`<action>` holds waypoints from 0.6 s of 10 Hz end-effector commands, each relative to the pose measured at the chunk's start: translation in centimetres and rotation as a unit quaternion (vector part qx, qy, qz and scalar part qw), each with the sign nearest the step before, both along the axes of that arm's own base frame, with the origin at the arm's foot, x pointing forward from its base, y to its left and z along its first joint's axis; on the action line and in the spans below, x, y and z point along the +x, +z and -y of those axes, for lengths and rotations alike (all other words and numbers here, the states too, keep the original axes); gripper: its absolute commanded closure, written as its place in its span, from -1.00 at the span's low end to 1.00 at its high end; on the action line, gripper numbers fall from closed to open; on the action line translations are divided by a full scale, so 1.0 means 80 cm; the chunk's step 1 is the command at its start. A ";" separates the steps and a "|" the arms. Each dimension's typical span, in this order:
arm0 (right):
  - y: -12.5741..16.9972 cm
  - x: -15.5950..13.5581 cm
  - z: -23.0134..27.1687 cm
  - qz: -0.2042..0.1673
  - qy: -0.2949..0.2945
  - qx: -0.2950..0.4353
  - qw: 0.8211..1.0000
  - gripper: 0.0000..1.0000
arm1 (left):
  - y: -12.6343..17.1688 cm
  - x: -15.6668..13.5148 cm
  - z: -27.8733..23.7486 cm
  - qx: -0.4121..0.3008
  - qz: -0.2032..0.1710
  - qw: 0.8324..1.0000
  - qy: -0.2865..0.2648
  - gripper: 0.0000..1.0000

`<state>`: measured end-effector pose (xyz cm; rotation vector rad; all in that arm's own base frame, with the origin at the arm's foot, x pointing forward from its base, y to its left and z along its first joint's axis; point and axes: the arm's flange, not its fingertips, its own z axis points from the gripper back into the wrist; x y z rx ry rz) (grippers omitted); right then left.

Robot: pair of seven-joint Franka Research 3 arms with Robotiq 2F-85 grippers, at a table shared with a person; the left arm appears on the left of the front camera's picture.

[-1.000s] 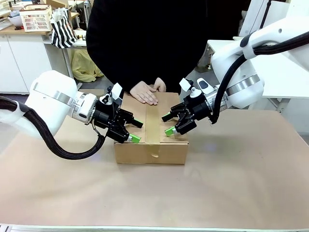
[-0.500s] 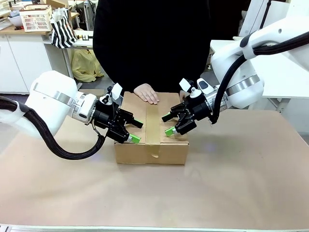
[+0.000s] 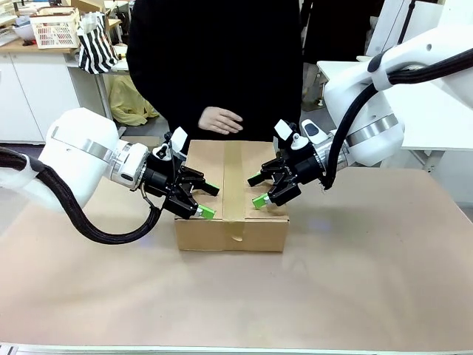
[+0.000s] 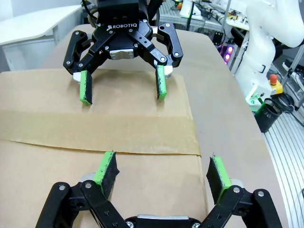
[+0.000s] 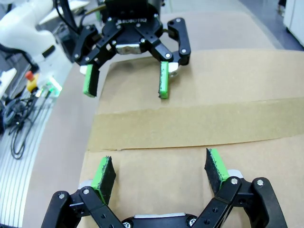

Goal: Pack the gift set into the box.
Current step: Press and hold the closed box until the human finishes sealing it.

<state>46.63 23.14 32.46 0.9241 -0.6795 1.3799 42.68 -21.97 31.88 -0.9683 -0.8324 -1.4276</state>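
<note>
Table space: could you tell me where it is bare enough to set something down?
The table is bare in front of the box and right of it. Crowded: the box top, between left gripper and right gripper.

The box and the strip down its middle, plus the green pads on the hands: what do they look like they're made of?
The box looks like plain brown cardboard, matte with a slightly fibrous face. The strip looks like brown paper or plastic tape, a shade darker and smoother, its edges lying flat. The pads look like soft rubber or foam, matte bright green with a fine texture; which one is unclear.
</note>
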 end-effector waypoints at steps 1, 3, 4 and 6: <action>-0.004 -0.001 0.002 -0.002 0.000 -0.002 1.000 -1.00 | -0.002 -0.001 0.000 0.000 -0.002 1.000 -0.001 -1.00; -0.004 -0.001 0.002 -0.002 0.000 -0.002 1.000 -1.00 | -0.002 -0.001 0.000 0.000 -0.002 1.000 -0.001 -1.00; -0.004 -0.001 0.002 -0.002 0.000 -0.002 1.000 -1.00 | -0.002 -0.001 0.000 0.000 -0.002 1.000 -0.001 -1.00; -0.004 -0.001 0.002 -0.002 0.000 -0.002 1.000 -1.00 | -0.002 -0.001 0.000 0.000 -0.002 1.000 -0.001 -1.00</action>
